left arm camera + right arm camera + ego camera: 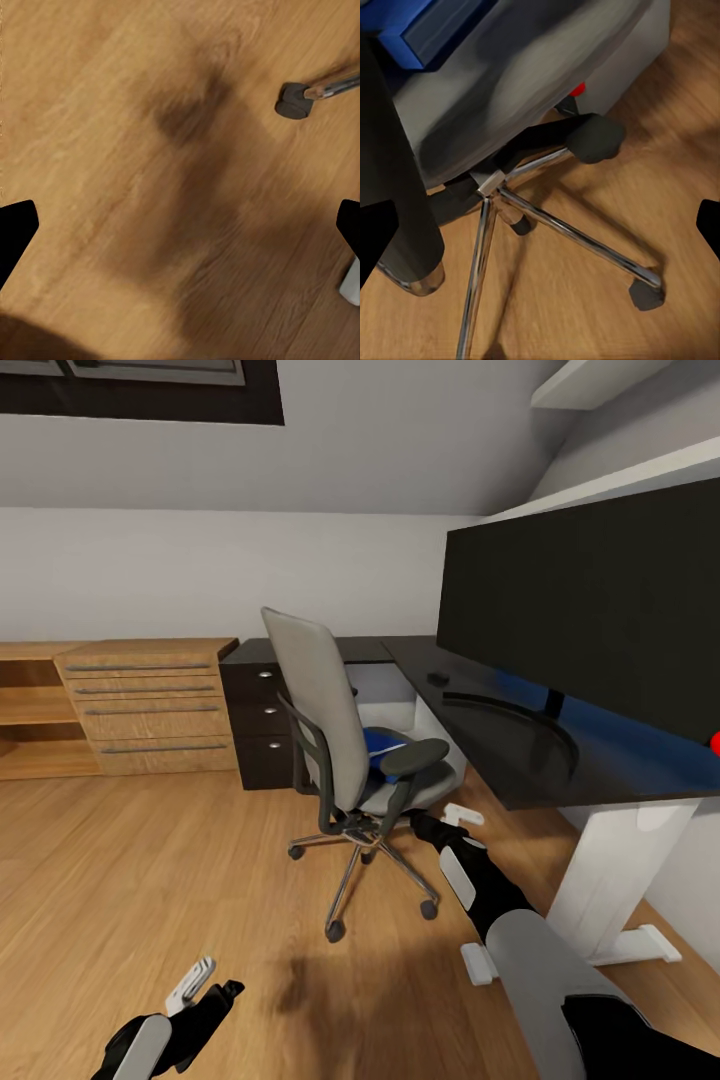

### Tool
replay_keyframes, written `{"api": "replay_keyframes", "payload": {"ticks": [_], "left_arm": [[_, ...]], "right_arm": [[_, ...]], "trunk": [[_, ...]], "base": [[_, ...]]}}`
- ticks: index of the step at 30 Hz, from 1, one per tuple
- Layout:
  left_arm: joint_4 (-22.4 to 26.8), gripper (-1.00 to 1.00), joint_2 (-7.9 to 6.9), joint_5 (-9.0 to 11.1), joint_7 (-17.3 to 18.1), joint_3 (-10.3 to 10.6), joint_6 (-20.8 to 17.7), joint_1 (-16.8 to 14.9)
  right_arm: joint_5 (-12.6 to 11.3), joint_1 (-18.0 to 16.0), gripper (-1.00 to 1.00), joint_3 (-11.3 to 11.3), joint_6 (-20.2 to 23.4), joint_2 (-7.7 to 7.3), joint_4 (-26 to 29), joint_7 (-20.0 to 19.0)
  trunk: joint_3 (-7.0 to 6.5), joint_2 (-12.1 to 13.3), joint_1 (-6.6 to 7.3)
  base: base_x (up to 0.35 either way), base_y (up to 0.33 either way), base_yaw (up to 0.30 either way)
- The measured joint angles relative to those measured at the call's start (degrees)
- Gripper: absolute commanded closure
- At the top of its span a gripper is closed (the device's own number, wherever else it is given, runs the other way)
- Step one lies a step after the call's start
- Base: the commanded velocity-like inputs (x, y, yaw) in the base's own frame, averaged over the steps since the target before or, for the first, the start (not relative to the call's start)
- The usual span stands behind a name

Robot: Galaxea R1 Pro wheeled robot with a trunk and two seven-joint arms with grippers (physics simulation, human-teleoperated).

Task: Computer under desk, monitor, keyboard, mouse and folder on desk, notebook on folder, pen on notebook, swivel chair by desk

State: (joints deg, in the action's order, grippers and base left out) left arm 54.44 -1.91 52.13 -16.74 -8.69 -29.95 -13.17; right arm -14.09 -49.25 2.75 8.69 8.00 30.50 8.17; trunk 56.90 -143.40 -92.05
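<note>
While my head camera looks across the bedroom's wood floor [150,860], I see the swivel chair [330,700] standing just off the desk's [480,750] front edge, its grey back turned toward me and its seat toward the desk. The blue folder [380,742] lies on the chair seat, partly hidden behind the near armrest [415,756]. The monitor [600,610] stands on the black desk top near its right end, its curved arc stand [520,710] resting on the surface and a red dot [715,741] at its lower corner. A small dark thing [437,679] sits on the desk top toward the back edge; I take it for the mouse, but it is too small to be sure. A dark drawer unit [255,720] stands under the desk's far end, with a wooden drawer chest [150,705] beside it along the wall.

My right gripper [462,816] is reached in low beside the chair seat, near the desk's front edge. Through its wrist camera I see the folder's corner [427,26] on the grey seat [510,82], the chrome star base [502,187] and a black caster [647,294]; its dark fingertips [709,225] sit wide apart at the frame edges with nothing between them. My left gripper [195,980] hangs low over bare floor, well away from the chair; its fingertips [15,229] are likewise spread and empty, with one chair caster [294,101] ahead of it.
</note>
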Motion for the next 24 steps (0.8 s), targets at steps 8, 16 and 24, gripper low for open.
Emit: {"api": "replay_keyframes", "payload": {"ticks": [8,16,24], "left_arm": [[-0.18,-1.00,-0.02,-0.05,0.00,0.04,0.00,0.00],[-0.22,-1.00,0.00,-0.01,0.01,0.10,0.00,0.00],[-0.22,-1.00,0.00,-0.05,0.00,0.09,0.00,0.00]], "right_arm": [[-0.09,-0.09,-1.00,0.08,-0.04,-0.04,-0.20,0.42],[-0.10,-0.21,-1.00,0.17,-0.40,-0.32,-0.30,0.58],[-0.11,-0.22,-1.00,0.18,-0.39,-0.38,-0.31,0.56]], "trunk": [[0.00,0.00,0.03],[0.00,0.00,0.00],[0.00,0.00,0.00]], "base": [[0.170,0.001,0.000],[0.124,0.000,0.000],[0.009,0.000,0.000]]}}
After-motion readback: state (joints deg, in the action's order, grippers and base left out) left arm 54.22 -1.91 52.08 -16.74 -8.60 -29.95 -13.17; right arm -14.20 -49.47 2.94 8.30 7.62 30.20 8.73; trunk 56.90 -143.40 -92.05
